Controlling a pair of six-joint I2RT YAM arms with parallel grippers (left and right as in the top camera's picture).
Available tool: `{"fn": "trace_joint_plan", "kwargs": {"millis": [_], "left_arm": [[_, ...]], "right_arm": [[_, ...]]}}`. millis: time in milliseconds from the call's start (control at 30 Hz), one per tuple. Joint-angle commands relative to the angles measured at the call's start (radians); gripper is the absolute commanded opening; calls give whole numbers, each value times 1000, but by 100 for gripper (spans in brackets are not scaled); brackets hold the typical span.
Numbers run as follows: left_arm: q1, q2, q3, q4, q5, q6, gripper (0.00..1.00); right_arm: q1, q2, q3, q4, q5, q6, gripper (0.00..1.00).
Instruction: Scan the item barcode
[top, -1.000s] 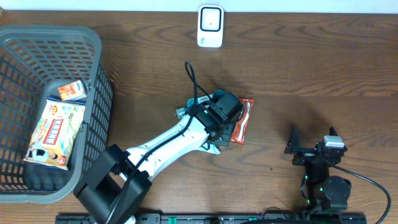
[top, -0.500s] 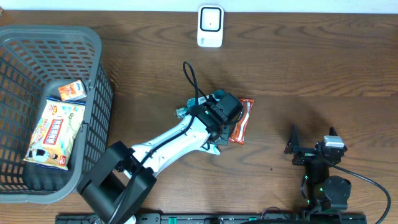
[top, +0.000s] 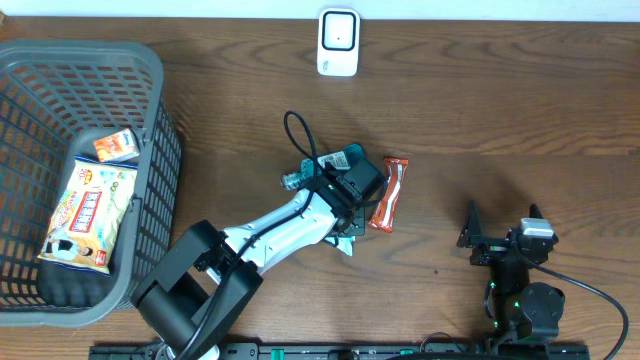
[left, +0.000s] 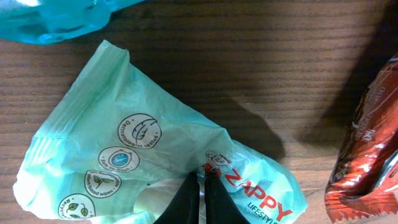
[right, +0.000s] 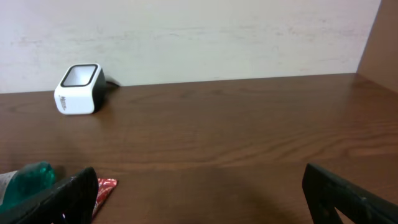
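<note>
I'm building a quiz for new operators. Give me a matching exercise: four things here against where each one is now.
1 white box-shaped scanner
2 red foil snack wrapper
3 pale green plastic packet
4 small orange carton

a inside grey plastic basket
b pinched by left fingers
c far edge of brown wooden table
d lying beside that packet

Pairs: 1-c, 2-d, 3-b, 4-a

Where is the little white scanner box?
In the overhead view, the white scanner stands at the far edge of the table, near the middle, well beyond the red snack packet.
</note>
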Motion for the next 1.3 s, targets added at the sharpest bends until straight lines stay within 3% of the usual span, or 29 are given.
{"fn": "trace_joint_plan", "kwargs": {"millis": [0,233,467,800,1100,1267], "left_arm": [[2,40,-18,-8,12,-18,7],[2,-121,76,-176,-117,-11,8],[2,-269,79,-188,-111,-19,8],[2,-179,5,-193,1,-118,8],[2,35,0,-170,225,-117,7],[4,22,16,-182,189,-87,7]], "right_arm": [[9,-5,-2,-2,1,-5,99],[9,-5,-2,-2,1,-5,99],[9,-5,-2,-2,1,-5,99],[9,-5,-2,-2,1,-5,99],[9,-5,-2,-2,1,-5,99],[9,-5,-2,-2,1,-5,99]]}}
